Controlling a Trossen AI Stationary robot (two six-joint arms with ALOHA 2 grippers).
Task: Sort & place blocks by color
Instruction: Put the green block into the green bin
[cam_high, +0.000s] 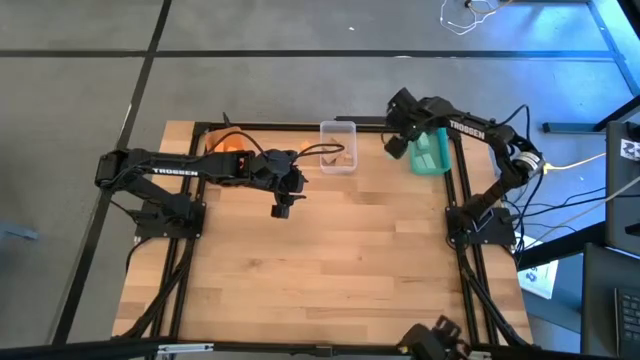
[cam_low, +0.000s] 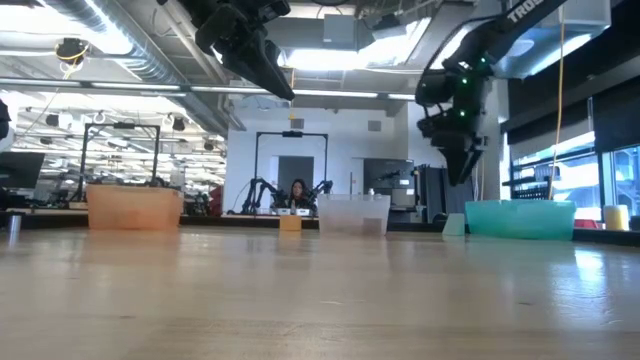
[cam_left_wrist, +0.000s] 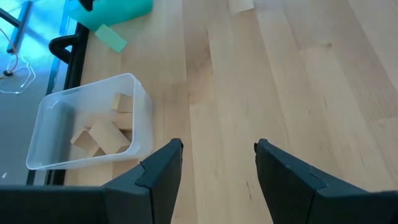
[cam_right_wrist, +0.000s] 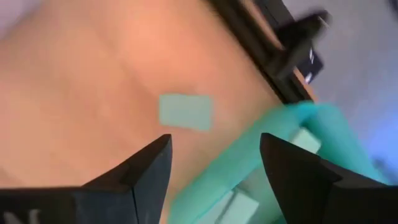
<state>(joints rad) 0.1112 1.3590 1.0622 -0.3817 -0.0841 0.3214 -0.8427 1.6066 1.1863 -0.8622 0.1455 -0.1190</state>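
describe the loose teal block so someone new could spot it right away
Find the teal bin at the table's far right edge, under the right gripper. The teal block lies flat on the wood just beside that bin, on the side facing the clear bin. Unlike the other teal blocks, it is outside the bin.

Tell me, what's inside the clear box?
The clear bin holds several plain wood blocks piled at one end. Whether more blocks lie beneath that pile cannot be seen.

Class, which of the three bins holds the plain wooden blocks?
The clear bin, the middle one at the table's far edge: wooden blocks lie inside. Its neighbours are the orange bin and teal bin.
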